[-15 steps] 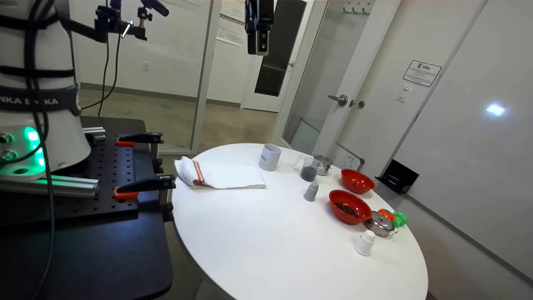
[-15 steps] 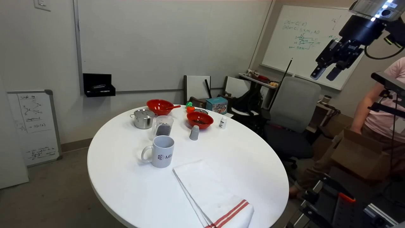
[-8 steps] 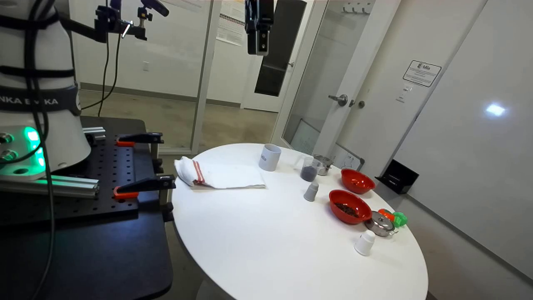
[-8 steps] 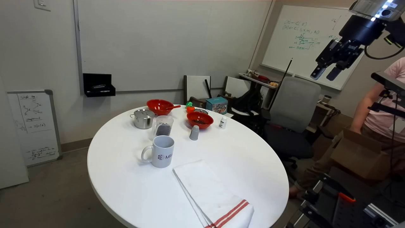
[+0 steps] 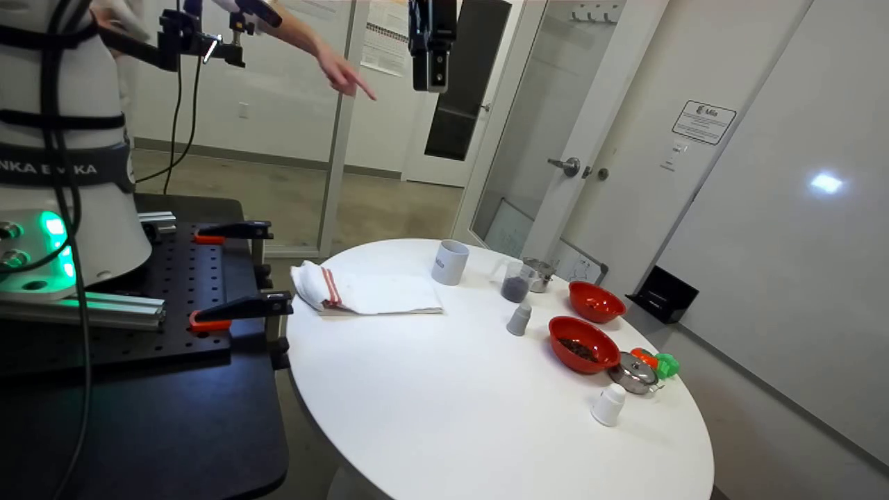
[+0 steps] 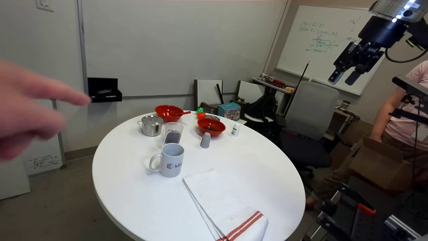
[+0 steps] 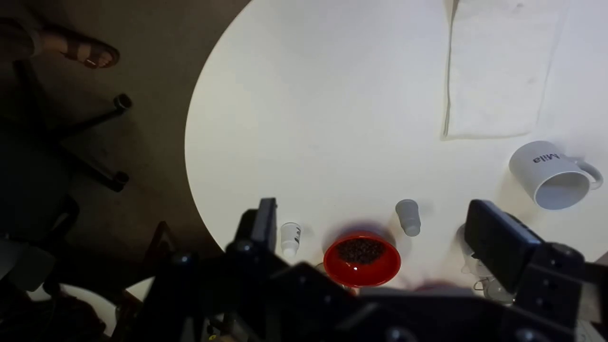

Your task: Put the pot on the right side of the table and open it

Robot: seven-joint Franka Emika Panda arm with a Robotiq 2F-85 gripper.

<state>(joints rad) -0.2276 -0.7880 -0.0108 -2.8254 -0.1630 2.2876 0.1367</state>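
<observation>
A small cylindrical silver pot (image 6: 152,126) with a flat round lid and thin side handles stands on the round white table (image 6: 140,201), behind the measuring cup. In an exterior view the pot (image 5: 540,276) is partly behind that cup. In the wrist view the pot (image 7: 496,290) is mostly hidden by a finger. A lower lidded silver pan (image 5: 633,373) sits against a red bowl near the table edge. My gripper (image 6: 343,79) is open and empty, high above the table and far from the pot. Its fingers (image 7: 498,242) stand wide apart in the wrist view.
On the table are two red bowls (image 5: 582,345) (image 5: 596,302), a measuring cup (image 5: 516,285), a mug (image 5: 450,262), a grey shaker (image 5: 519,319), a white shaker (image 5: 608,405), green and orange objects (image 5: 667,365) and a folded towel (image 5: 382,293). A pointing hand (image 6: 30,110) hangs beside the table.
A person's pointing hand has come into both exterior views. The arm, the gripper and the things on the table have not moved.
</observation>
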